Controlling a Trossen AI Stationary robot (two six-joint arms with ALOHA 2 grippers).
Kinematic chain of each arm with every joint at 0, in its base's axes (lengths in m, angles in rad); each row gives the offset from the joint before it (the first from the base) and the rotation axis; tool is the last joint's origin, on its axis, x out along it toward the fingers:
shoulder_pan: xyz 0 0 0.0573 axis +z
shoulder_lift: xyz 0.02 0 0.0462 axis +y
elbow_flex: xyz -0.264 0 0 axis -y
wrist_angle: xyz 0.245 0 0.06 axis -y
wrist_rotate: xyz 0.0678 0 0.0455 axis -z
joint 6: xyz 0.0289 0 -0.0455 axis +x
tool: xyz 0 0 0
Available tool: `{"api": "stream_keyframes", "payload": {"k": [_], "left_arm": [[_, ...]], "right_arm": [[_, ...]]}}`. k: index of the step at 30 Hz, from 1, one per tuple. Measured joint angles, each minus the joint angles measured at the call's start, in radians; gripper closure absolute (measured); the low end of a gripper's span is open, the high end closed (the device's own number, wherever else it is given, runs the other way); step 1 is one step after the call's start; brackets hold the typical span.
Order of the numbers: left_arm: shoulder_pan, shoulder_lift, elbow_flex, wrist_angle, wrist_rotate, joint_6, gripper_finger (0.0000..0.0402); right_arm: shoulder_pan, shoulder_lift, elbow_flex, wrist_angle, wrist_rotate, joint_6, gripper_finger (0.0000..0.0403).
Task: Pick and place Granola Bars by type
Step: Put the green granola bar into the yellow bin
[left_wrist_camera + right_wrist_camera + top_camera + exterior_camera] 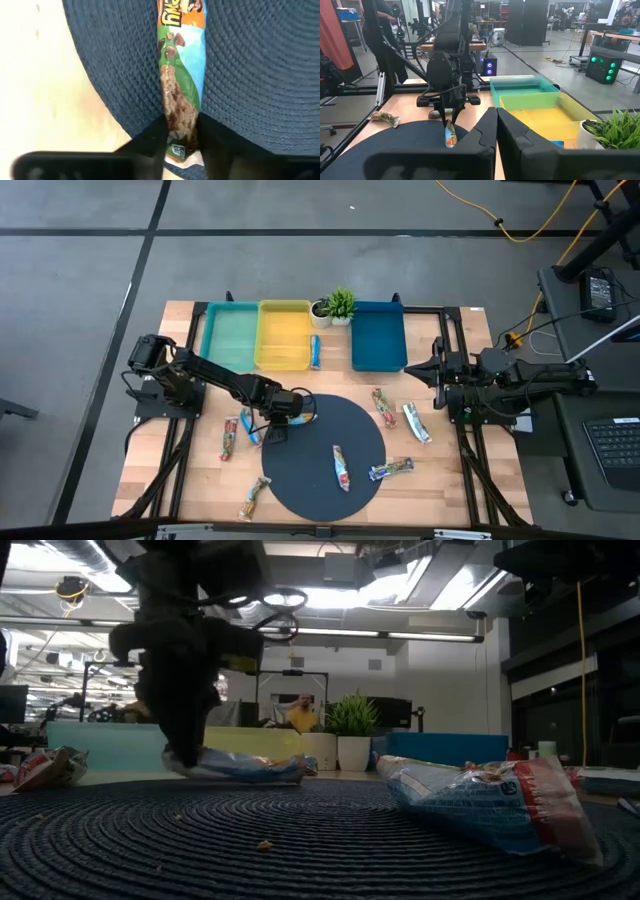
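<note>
At the round mat's (345, 430) edge, the left pincer (182, 137) pinched one granola bar (181, 75) by its end. Light and crinkly, the bar probably called for a mid-body grip. The right pincer (496, 131), off the mat, sat closed and empty.

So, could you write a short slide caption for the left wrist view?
Left tool gripping one end of a granola bar at the edge of the dark round mat.

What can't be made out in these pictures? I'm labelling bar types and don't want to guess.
- Left gripper, left wrist view: its fingers cover the gripped bar's lower end; the picture's edge cuts the brand name.
- High view: print on the mat's bars, such as this one, is too small to read.
- Low view: the near bar is blurred.
- Right gripper, right wrist view: hides the yellow tray's near corner.
</note>
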Motion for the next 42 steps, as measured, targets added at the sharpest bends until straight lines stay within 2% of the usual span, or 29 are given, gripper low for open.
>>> {"api": "stream_keyframes", "payload": {"k": [4, 6, 15, 22, 28, 35, 42], "left_arm": [[0.004, -0.001, 0.051, -0.068, 0.000, 0.062, 0.0377], [0.012, -0.001, 0.066, -0.098, 0.000, 0.086, 0.0391], [0.070, -0.028, 0.206, -0.286, -0.012, 0.221, 0.0396], [0.145, -0.154, 0.355, -0.301, -0.119, 0.318, 0.0397], [0.252, -0.301, 0.471, -0.311, -0.202, 0.335, 0.0396], [0.366, -0.436, 0.491, -0.326, -0.206, 0.311, 0.0397], [0.449, -0.440, 0.490, -0.434, -0.201, 0.315, 0.0398]], "right_arm": [[0.000, 0.000, 0.000, 0.000, 0.000, 0.000, 0.0390], [0.000, 0.000, 0.000, 0.000, 0.000, 0.000, 0.0390], [0.000, 0.000, 0.000, 0.000, 0.000, 0.000, 0.0390], [0.000, 0.000, 0.000, 0.000, 0.001, 0.000, 0.0390], [0.000, 0.000, 0.000, 0.000, 0.000, 0.000, 0.0390], [0.000, 0.000, 0.000, 0.000, 0.000, 0.000, 0.0390], [0.000, 0.000, 0.000, 0.000, 0.000, 0.000, 0.0390]]}}
